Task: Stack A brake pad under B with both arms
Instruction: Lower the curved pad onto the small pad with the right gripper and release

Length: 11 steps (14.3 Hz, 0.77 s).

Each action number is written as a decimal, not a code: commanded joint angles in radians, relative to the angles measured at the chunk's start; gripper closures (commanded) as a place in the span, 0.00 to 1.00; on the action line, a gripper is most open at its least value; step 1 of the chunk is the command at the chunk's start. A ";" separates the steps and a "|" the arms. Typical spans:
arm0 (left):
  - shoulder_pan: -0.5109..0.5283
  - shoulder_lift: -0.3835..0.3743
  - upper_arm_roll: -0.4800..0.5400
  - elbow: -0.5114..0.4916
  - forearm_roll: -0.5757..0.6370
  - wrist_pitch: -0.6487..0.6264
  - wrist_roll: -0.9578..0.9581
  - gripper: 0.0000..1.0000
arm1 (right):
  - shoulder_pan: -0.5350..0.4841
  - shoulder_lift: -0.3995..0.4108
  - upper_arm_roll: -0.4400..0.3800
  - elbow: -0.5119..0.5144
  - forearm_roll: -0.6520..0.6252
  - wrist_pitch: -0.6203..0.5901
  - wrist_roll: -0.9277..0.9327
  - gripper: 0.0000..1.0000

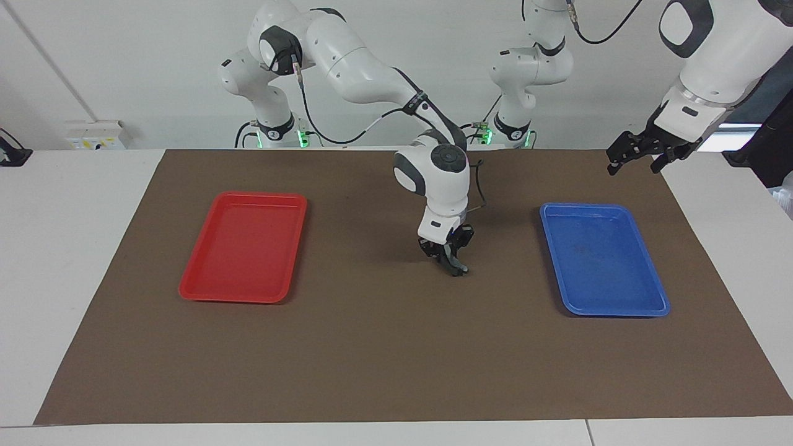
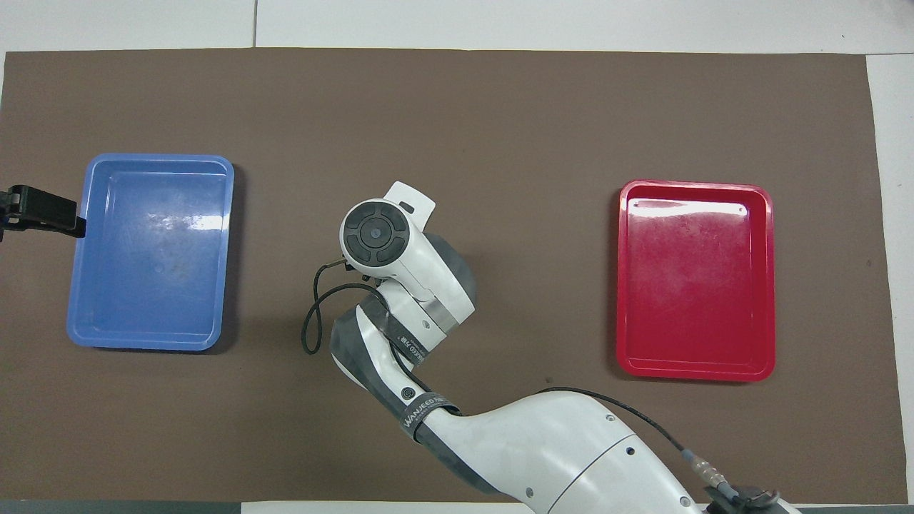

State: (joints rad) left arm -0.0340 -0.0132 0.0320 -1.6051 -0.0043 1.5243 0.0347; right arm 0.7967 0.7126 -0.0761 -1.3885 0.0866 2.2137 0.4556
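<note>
Table (image 1: 80, 260), white, carrying a brown mat (image 1: 384, 359) that covers most of its top. Red tray (image 1: 246, 246), shallow and rectangular, on the mat toward the right arm's end of the table. Blue tray (image 1: 602, 258), same pattern, on the mat toward the left arm's end, well apart from the red one, with open mat between them. Right arm, reaching out from its base to the middle of the mat, wrist bent steeply down. Right gripper (image 1: 451, 260), low over the mat about midway between the two trays, its dark tips close to the surface; it is partly closed, most likely holding something. From overhead the arm's white wrist (image 2: 400, 250) and a loop of black cable (image 2: 314, 321) cover that spot entirely. A brake pad and B: neither can be made out for certain in either view, though the small piece that shows faintly at the right gripper's tip may be one of them. Left arm, waiting. Left gripper (image 1: 635, 162), raised in the air over the mat's edge beside the blue tray, fingers (image 1: 614, 162) spread apart and holding nothing; from overhead only its black tip (image 2: 43, 210) shows, overlapping the blue tray's rim. Wall socket (image 1: 93, 134) on the wall at the right arm's end.
</note>
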 commanded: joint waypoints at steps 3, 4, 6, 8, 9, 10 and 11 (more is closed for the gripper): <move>0.014 -0.008 -0.007 -0.004 -0.008 -0.015 0.008 0.00 | -0.002 0.050 0.002 0.006 -0.024 0.066 0.009 0.93; 0.013 -0.008 -0.007 -0.004 -0.008 -0.013 0.008 0.00 | -0.002 0.059 0.002 0.005 -0.024 0.083 0.009 0.88; 0.013 -0.008 -0.006 -0.006 -0.008 -0.015 0.008 0.00 | -0.004 0.062 0.002 0.005 -0.022 0.098 0.020 0.69; 0.014 -0.008 -0.006 -0.006 -0.008 -0.015 0.008 0.00 | -0.008 0.062 0.002 0.005 -0.034 0.100 0.028 0.00; 0.014 -0.008 -0.007 -0.004 -0.008 -0.015 0.008 0.00 | -0.005 0.062 0.002 0.005 -0.059 0.098 0.028 0.00; 0.014 -0.008 -0.006 -0.006 -0.008 -0.015 0.008 0.00 | -0.008 0.053 0.002 0.006 -0.071 0.086 0.028 0.00; 0.013 -0.008 -0.007 -0.006 -0.008 -0.015 0.008 0.00 | -0.014 0.039 0.002 0.009 -0.071 0.074 0.026 0.00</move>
State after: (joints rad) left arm -0.0334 -0.0132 0.0320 -1.6051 -0.0043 1.5232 0.0347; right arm 0.7949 0.7482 -0.0765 -1.3903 0.0438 2.2822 0.4597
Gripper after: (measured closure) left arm 0.000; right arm 0.172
